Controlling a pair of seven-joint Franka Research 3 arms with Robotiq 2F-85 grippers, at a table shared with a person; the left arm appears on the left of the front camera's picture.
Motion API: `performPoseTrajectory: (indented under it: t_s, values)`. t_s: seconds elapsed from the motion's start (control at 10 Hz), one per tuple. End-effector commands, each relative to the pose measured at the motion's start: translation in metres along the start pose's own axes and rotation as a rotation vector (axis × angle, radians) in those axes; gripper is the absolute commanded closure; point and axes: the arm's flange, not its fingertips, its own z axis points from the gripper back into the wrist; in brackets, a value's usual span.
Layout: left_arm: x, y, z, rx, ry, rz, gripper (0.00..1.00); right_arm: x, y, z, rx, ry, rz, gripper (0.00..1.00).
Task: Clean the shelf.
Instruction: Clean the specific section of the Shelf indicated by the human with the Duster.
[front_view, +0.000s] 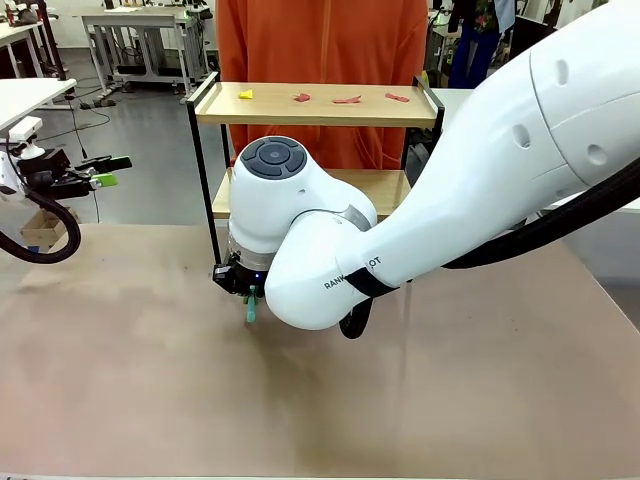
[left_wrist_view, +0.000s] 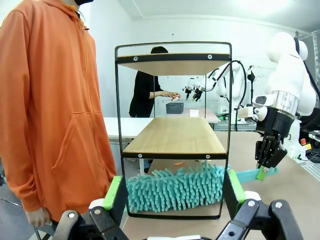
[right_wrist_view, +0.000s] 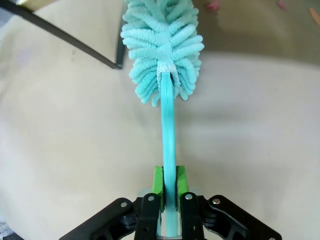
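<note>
Beige table (front_view: 120, 380), lab room behind. Shelf (front_view: 320, 105) stands at the table's far middle, just in front of a person in an orange hoodie (front_view: 320, 40). Top board carries a yellow scrap (front_view: 246, 94) and red scraps (front_view: 347, 99). Right gripper (right_wrist_view: 169, 180) is low on the table by the shelf's left front leg, jaws clamped on the handle of a teal duster (right_wrist_view: 162, 45). The duster's head sits at the shelf's base, below the lower board. Left gripper (front_view: 108, 171) is off to the left, well apart, jaws spread and holding nothing.
</note>
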Motion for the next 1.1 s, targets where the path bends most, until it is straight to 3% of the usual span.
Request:
performPoseTrajectory:
  t_s: [0.0,1.0]
  values:
    - [0.003,-0.001,0.0,-0.008,0.006,-0.011,0.0,-0.011,-0.027,0.005,-0.02,0.006,-0.032,0.87]
    - [0.003,-0.001,0.0,-0.008,0.006,-0.011,0.0,-0.031,-0.14,0.039,-0.16,0.051,-0.105,0.87]
